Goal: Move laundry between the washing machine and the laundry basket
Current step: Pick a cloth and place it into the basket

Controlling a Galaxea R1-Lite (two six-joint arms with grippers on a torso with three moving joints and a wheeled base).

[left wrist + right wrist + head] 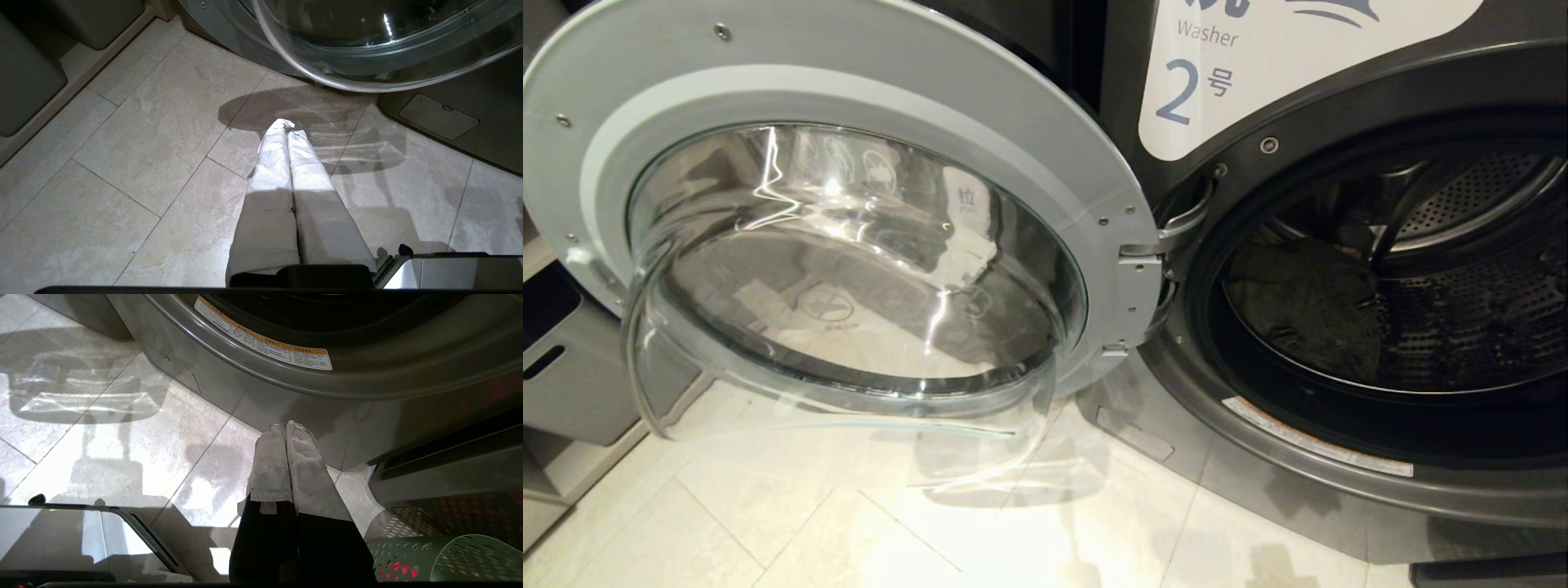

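Note:
The dark grey washing machine (1143, 106) with the blue "2" label fills the head view, its round glass door (849, 253) swung wide open to the left. Inside the drum lies a dark olive-grey garment (1307, 306) of the laundry. The green holed laundry basket (449, 555) shows only in the right wrist view, near the machine's base, with something red glowing through its holes. My left gripper (289, 130) hangs shut and empty over the floor below the open door. Hanging shut and empty as well, my right gripper (284, 428) points at the machine's lower front (327, 404).
A plain grey bin (572, 376) with a slot handle stands on a low shelf at the left. Pale floor tiles (849, 523) spread before the machine. The open door juts out over the floor on the left side.

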